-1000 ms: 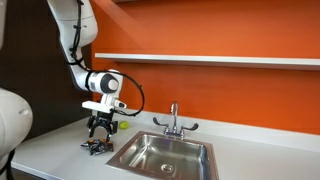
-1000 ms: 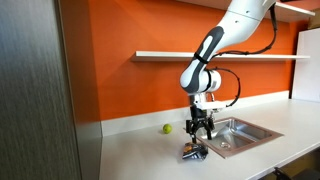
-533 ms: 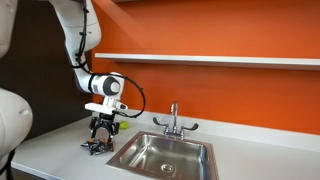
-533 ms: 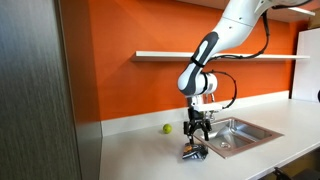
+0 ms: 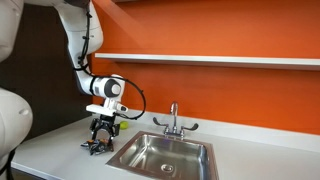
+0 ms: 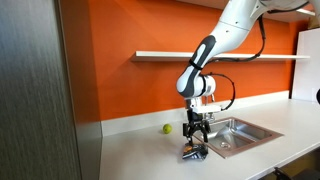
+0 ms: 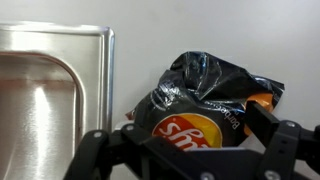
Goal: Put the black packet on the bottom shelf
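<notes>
The black chip packet (image 7: 205,95) with a red and yellow logo lies crumpled on the white counter beside the sink; it shows in both exterior views (image 5: 95,146) (image 6: 194,153). My gripper (image 7: 190,150) hangs just above it, pointing down, in both exterior views (image 5: 99,134) (image 6: 196,140). The jaws stand open, one finger on each side of the packet, and the right finger (image 7: 272,132) is close to its edge. They are not closed on it. The white shelf (image 5: 220,60) (image 6: 215,55) runs along the orange wall above.
A steel sink (image 5: 165,155) (image 6: 240,133) (image 7: 40,100) lies right next to the packet, with a faucet (image 5: 173,120) behind it. A small green ball (image 6: 167,128) sits on the counter near the wall. A grey cabinet side (image 6: 40,100) stands at one end.
The arm has shifted slightly sideways and the gripper has come a little lower over the packet. The packet has not moved.
</notes>
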Controlling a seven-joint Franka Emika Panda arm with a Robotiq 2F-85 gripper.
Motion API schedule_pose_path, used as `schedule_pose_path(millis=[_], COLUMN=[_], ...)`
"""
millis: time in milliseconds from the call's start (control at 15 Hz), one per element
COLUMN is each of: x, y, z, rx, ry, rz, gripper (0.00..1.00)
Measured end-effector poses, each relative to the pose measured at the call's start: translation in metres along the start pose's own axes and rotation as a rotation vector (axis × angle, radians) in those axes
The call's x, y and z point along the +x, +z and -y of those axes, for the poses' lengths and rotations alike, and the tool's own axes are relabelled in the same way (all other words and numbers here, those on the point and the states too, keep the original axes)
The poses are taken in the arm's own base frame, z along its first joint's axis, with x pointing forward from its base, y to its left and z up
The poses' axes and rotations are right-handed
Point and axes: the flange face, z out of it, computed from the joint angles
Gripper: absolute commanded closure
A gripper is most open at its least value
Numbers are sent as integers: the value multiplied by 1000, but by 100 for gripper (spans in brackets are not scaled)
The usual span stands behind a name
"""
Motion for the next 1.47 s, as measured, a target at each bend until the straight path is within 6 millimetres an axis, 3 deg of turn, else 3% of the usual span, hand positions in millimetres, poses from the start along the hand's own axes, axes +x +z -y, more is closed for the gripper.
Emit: schedule_pose_path(millis=[400,467,600,1133,1467], x=[3,4,4,6,6], y=[8,9,10,8,7], z=[-1,-1,-2,-3,-10], rx=[1,2,2,3,6], ry=[2,2,3,6,17], rz=[14,15,18,14,10], gripper=[0,25,35,96,99])
